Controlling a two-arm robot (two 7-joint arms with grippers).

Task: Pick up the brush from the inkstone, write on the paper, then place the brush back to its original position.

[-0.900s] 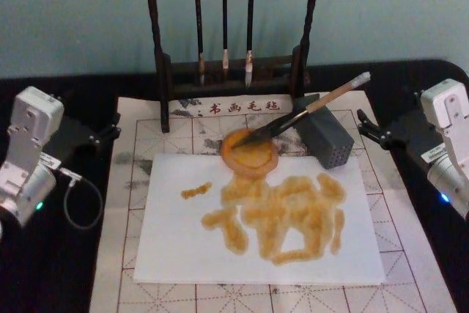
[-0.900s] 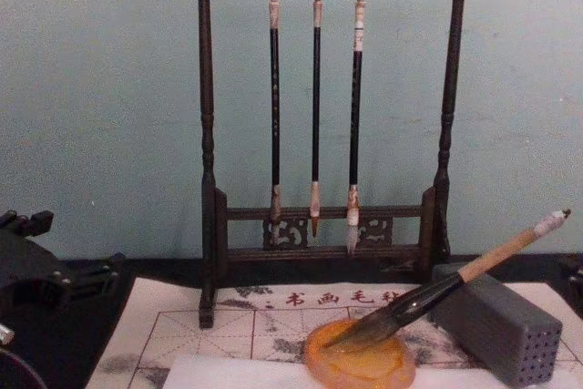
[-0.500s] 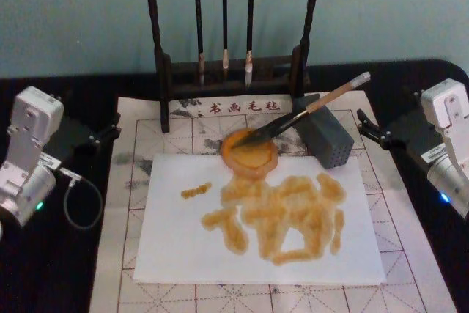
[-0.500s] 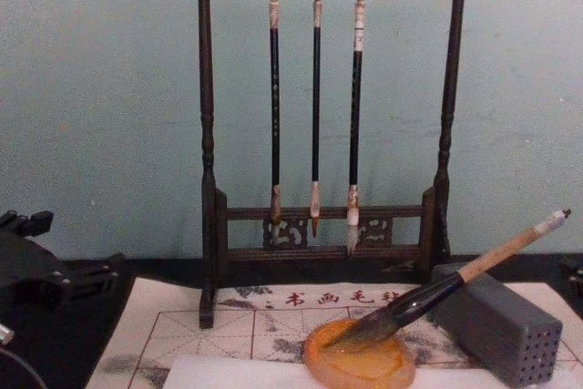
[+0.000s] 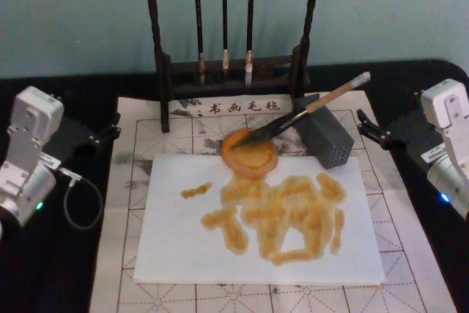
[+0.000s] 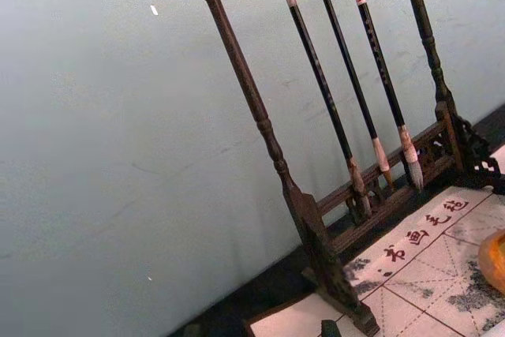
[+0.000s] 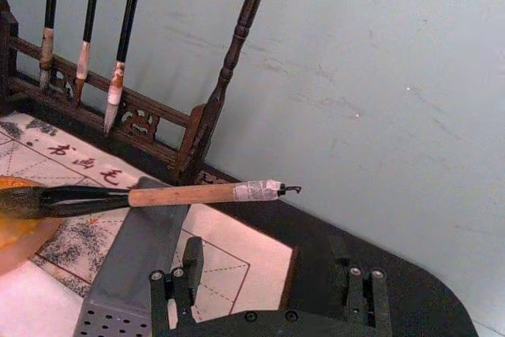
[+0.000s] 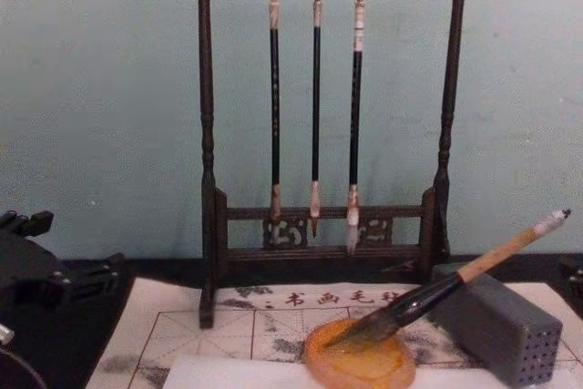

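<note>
Resting untouched, the brush (image 5: 300,117) has its dark bristle tip down in the inkstone (image 5: 249,169), and its tan handle leans up across the top edge of the grey block (image 5: 331,143), with the whitish cap end raised and pointing to the back right. Inkstone sits on the far edge of the paper (image 5: 176,243), just left of the block and touching neither gripper. Paper lies flat on the gridded mat (image 5: 124,254) and carries thick amber strokes (image 5: 286,214) over its middle and right part, plus one short mark (image 5: 196,190) to their left. Right gripper (image 5: 364,127) sits at the right edge of the mat, right of the block, aimed toward the brush's cap end but apart from it. In the right wrist view its fingers (image 7: 175,286) stand wide apart with nothing between them, and the brush's cap (image 7: 259,190) sits beyond them, not touching. Left gripper (image 5: 110,128) is parked at the left edge of the mat, well apart from the brush and inkstone; it is spread wide open. Behind the mat stands the dark wooden rack (image 5: 157,56) with three thin brushes (image 5: 224,12) hanging tips down. Everything sits on the black table (image 5: 58,276).
</note>
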